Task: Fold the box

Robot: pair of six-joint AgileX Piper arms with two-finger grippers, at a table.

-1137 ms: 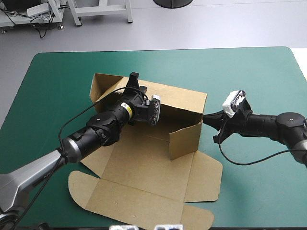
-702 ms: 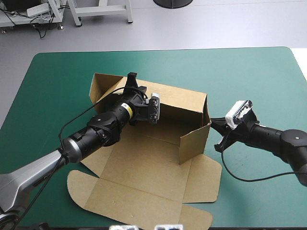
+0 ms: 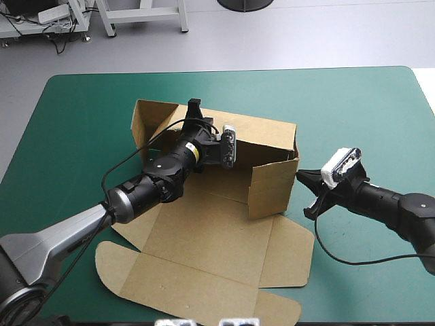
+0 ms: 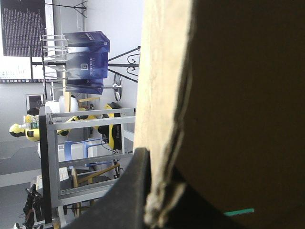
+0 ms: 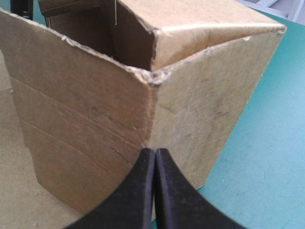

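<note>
The box (image 3: 204, 227) lies at the middle of the teal-green cover (image 3: 353, 109), half raised. Its floor and flat lid (image 3: 197, 285) spread toward the lower centre of the high view. Its back wall (image 3: 262, 139) stands across the centre, and its side wall (image 3: 272, 187) stands at centre right.

Since the earlier pictures the back wall has shifted a little to the upper right. The side wall has swung so that its outer edge now sits farther right. The left arm (image 3: 156, 180) has stretched farther in, and the right arm (image 3: 394, 204) has shifted toward the lower right.

The left arm reaches in from the lower left, over the floor. The left gripper (image 3: 194, 107) is clamped on the back wall's top edge. In its wrist view the board runs beside one black finger (image 4: 136, 191).

The right arm comes in low from the right. The right gripper (image 3: 300, 174) has its fingers (image 5: 145, 181) pressed together, holding nothing. Their tips are at the side wall's outer corner; contact cannot be told.
</note>
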